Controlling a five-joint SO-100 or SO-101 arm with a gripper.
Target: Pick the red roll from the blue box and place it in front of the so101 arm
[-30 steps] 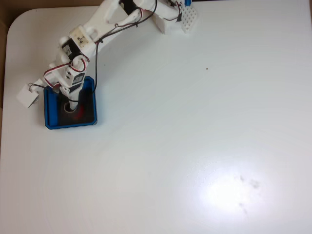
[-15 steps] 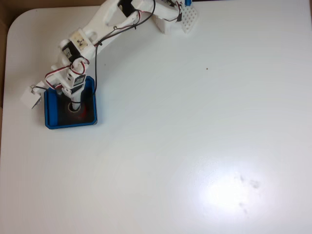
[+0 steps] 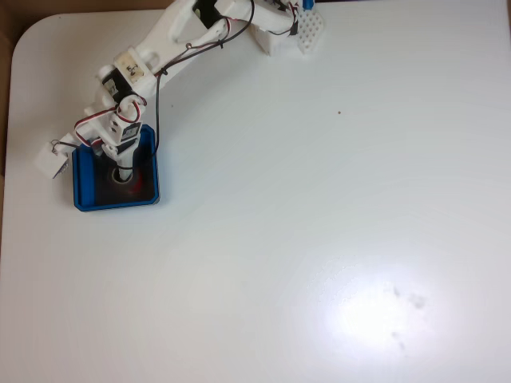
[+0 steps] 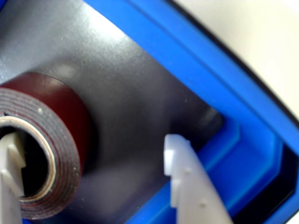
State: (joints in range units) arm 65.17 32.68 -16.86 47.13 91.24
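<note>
A: Fixed view first. Where is the so101 arm (image 3: 164, 44)?

B: It reaches from the top of the bench (image 3: 319, 223) down to the blue box (image 3: 116, 203) at the left. The gripper (image 3: 122, 174) points down into the box, and a bit of the red roll (image 3: 140, 182) shows just beside its tip, on the dark floor.

A: Is it clenched or released?

B: From there I cannot tell; the wrist covers the fingers. A small white block (image 3: 49, 159) beside the box is also unclear.

A: And the wrist view?

B: The jaws stand apart. One finger (image 4: 9, 158) sits inside the roll's hollow core at the left edge; the other finger (image 4: 187, 182) is outside, with bare black floor between it and the red roll (image 4: 70, 121). So the gripper (image 4: 93, 163) straddles the roll's wall, released, not yet squeezing.

A: Which step, then?

B: The grasp, I judge. Next calls for closing on the wall, then lifting clear of the blue box (image 4: 224, 107) rim.

A: Anything cut off?

B: The roll's left half and both fingertips' lower ends run out of frame.
</note>
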